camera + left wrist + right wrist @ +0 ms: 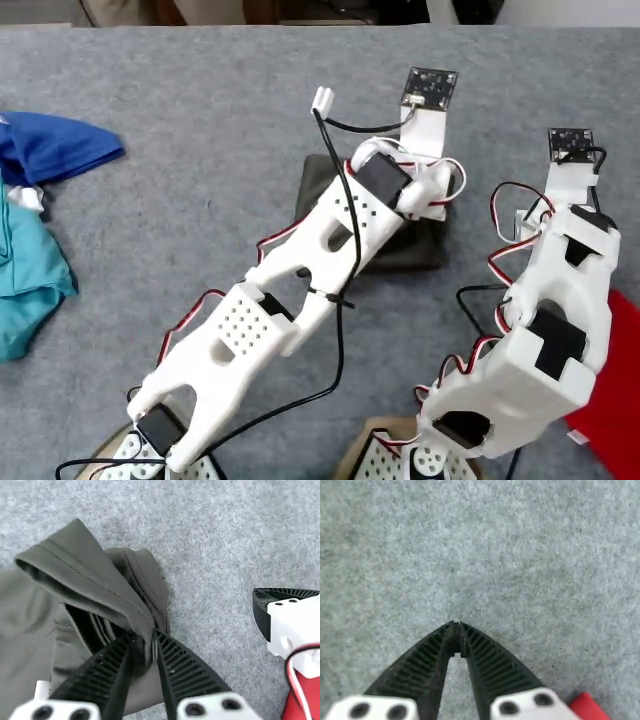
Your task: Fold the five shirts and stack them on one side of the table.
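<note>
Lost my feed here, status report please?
Left gripper shut on olive shirt edge. Right gripper shut, empty, over bare table. Red shirt beside it.

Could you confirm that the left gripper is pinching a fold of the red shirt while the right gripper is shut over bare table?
Not quite: the left wrist view shows the left gripper pinching a fold of the dark olive shirt, not the red shirt, which lies off to one side. The right gripper is indeed shut over bare table.
</note>
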Action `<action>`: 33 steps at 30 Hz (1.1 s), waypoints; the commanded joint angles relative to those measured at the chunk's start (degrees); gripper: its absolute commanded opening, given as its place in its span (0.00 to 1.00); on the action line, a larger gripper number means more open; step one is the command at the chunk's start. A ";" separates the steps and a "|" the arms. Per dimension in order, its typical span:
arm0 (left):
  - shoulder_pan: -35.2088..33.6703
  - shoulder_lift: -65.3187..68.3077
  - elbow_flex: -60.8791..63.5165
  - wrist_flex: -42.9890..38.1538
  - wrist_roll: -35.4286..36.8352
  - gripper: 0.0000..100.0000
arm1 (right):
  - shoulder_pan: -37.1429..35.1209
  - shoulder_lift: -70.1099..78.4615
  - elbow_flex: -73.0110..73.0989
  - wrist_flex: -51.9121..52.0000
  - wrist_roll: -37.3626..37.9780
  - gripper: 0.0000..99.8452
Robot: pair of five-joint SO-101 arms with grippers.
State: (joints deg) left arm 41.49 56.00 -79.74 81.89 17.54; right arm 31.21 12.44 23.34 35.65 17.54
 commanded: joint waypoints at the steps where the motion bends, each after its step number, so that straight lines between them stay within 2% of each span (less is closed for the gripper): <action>1: 0.44 -1.19 -0.35 -0.53 0.44 0.17 | 0.57 -0.22 -2.77 -0.26 -0.35 0.00; 4: 0.18 -1.54 -0.35 -0.53 3.78 0.24 | 0.57 -0.22 -2.77 -0.26 -0.35 0.00; 9: -4.22 -1.80 -5.54 4.13 5.71 0.24 | 0.57 -0.22 -2.77 -0.26 -0.35 0.00; 11: -9.14 -1.71 -11.16 8.70 5.71 0.20 | 0.48 -0.57 -2.51 0.18 -0.26 0.00; 13: -15.91 -1.45 -16.18 12.92 5.71 0.11 | -0.04 -0.84 -2.77 1.41 0.79 0.00; 15: -23.21 -1.71 -16.09 15.03 5.71 0.01 | -1.10 -3.03 -3.91 5.10 2.81 0.00; 16: -26.11 -1.71 -16.09 15.91 5.71 0.02 | -2.15 -4.79 -4.70 7.56 3.52 0.00; 20: -34.37 -0.40 -15.12 18.99 7.38 0.02 | -9.10 -11.56 -10.42 18.02 6.51 0.00; 25: -39.30 7.34 -12.48 18.81 7.74 0.02 | -21.58 -12.26 -25.19 30.77 8.09 0.00; 30: -41.76 16.31 -12.66 12.84 7.47 0.02 | -31.25 0.31 -40.84 36.66 8.00 0.01; 33: -42.37 17.54 -15.74 13.10 7.38 0.02 | -34.15 11.03 -51.65 41.93 7.74 0.00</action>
State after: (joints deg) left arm 0.00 74.20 -91.69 95.96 24.75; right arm -0.09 15.87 -16.84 73.63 25.01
